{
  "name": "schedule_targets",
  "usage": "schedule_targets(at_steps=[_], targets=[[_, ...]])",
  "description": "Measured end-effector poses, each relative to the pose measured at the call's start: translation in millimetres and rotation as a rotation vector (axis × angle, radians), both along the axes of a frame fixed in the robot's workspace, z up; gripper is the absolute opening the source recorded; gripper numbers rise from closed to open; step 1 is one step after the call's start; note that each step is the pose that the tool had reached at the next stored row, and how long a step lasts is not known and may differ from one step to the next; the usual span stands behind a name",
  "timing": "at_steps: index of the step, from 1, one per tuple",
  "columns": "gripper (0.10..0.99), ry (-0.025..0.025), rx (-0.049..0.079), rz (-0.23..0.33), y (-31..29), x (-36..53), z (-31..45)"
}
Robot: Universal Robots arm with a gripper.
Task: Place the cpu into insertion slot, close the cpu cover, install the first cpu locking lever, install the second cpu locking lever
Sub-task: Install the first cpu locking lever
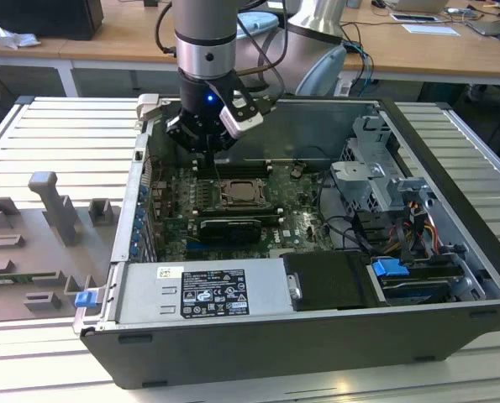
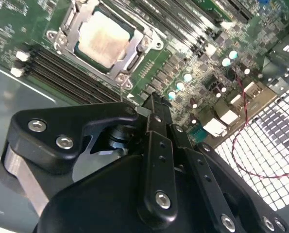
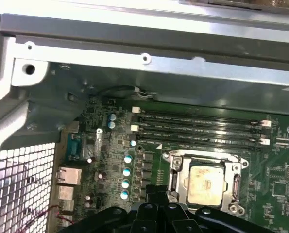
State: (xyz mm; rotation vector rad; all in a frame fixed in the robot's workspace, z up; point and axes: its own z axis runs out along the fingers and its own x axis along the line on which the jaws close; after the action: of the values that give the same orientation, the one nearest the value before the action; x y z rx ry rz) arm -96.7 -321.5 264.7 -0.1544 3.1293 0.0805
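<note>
Black gripper (image 2: 154, 103) — pressed together, empty — hovers over the green circuit board (image 2: 8, 29). The small, pale beige-silver square cpu (image 2: 104, 39) lies just beside its tip, untouched.

The cpu (image 2: 104, 39) lies flat, with the cpu cover (image 2: 137, 53) down around it as a silver frame. Dark memory slots (image 2: 61, 68) run just beside the cpu. The gripper (image 2: 153, 103) hangs near the cpu, not touching it.
</note>
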Motion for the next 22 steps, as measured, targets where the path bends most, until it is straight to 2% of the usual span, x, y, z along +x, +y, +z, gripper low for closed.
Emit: schedule_targets(at_steps=[3,8,17,22], targets=[[0.106,-0.0003,0.01,-0.003,5.6,-1.1,-3.1],[0.106,-0.0005,0.011,-0.02,8.1,-1.8,-4.5],[0.106,-0.0009,0.011,-0.027,19.6,-4.7,-5.2],[0.106,-0.0008,0.011,-0.028,20.1,-4.7,-5.4]])
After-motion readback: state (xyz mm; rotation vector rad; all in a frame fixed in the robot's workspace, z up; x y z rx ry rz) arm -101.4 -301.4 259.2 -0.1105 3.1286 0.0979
